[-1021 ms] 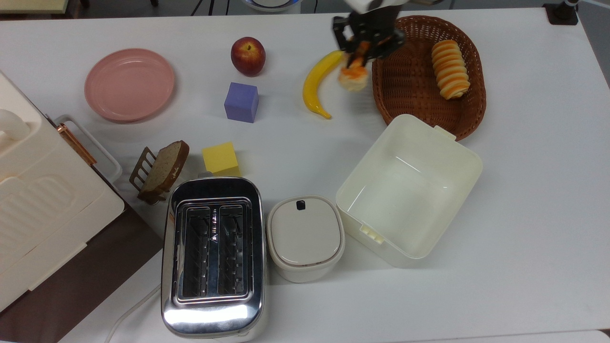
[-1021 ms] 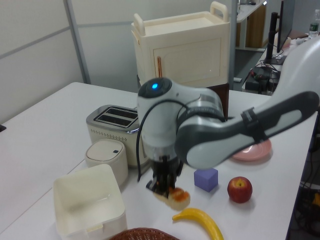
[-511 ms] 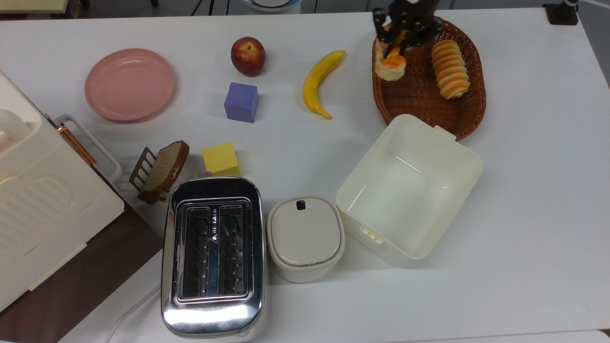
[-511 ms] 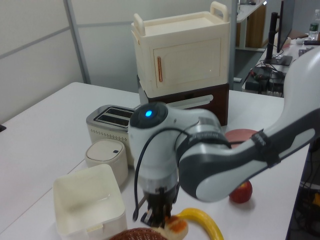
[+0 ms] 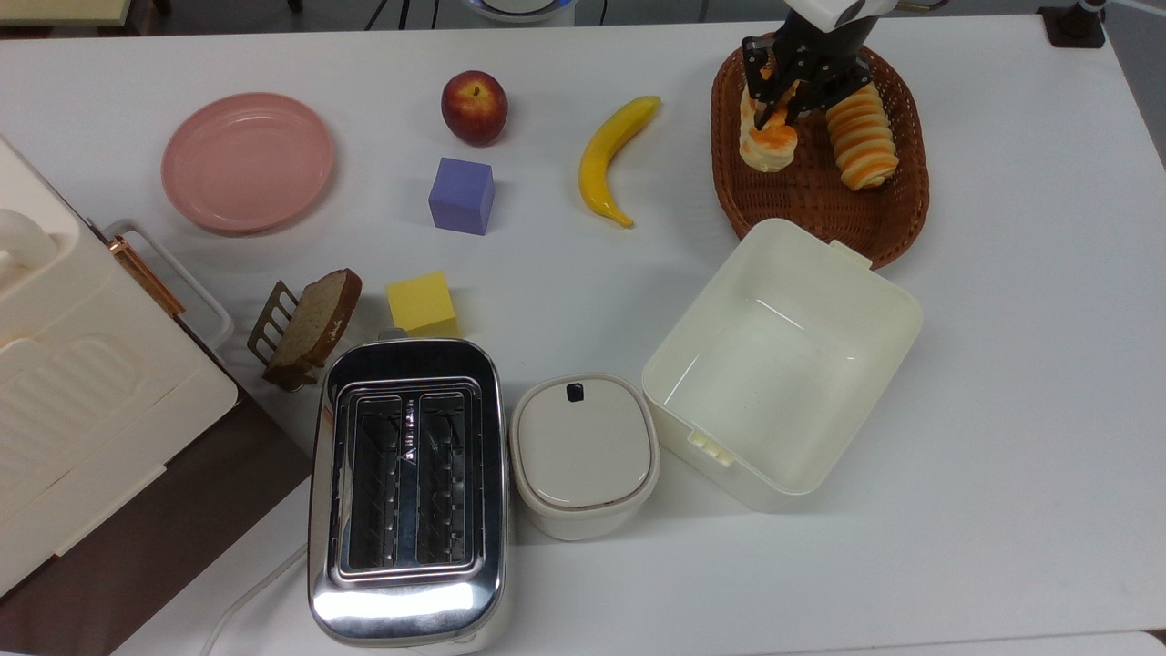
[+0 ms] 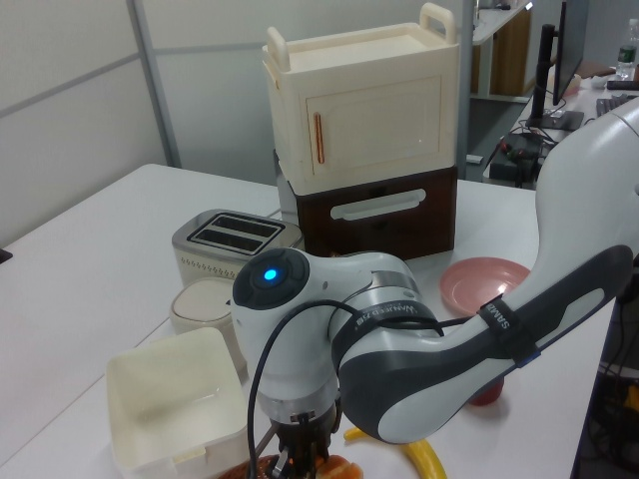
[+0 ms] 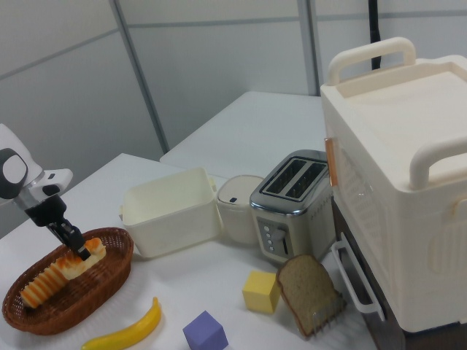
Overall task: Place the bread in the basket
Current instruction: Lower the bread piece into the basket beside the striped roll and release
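Bread [image 5: 768, 146] sits inside the basket [image 5: 820, 196] at the upper right of the top view, clamped between the jaws; gripper [image 5: 791, 96] comes down on its middle, fingers [image 5: 759, 82] either side of the orange-glazed top, the bun's pale lower half sticking out below them toward the frame's bottom. Whether it touches the basket floor can't be told. Striped roll [image 5: 860, 137] lies just beside it, on the top view's right, also in the basket. In the right view the basket [image 7: 102, 288] is at lower left, gripper [image 7: 79, 248] pinching the bread [image 7: 86, 257] around its middle, roll [image 7: 44, 283] next to it. In the left view gripper [image 6: 300, 464] is at the bottom edge, the bread [image 6: 339, 469] partly cut off there.

Banana [image 5: 612, 155] on the table [image 5: 1002, 364] near the basket's left rim in the top view, apart from it. Cream tub [image 5: 783, 364] just below the basket, its corner overlapping the rim in the top view. Apple [image 5: 474, 107], purple cube [image 5: 462, 195], pink plate [image 5: 248, 161] across the upper left; toaster [image 5: 407, 487] at bottom centre.
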Robot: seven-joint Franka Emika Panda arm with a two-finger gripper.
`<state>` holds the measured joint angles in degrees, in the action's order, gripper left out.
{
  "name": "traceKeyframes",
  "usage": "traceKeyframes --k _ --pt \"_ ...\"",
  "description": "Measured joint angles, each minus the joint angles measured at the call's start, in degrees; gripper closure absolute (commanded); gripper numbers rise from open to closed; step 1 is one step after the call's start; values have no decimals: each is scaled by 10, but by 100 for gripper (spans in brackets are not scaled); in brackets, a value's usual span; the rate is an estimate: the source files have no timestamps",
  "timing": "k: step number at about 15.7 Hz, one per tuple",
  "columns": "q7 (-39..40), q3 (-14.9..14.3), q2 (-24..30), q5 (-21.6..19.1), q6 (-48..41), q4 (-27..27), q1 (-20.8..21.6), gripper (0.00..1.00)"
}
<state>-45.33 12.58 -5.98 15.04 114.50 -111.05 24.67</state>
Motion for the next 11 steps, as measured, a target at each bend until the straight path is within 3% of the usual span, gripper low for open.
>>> traceKeyframes --k 1,2,11 --pt "0 0 -1 0 0 1 1 17" --pt "0 0 -1 0 0 2 2 0" --pt "-1 -3 -3 7 0 10 3 0"
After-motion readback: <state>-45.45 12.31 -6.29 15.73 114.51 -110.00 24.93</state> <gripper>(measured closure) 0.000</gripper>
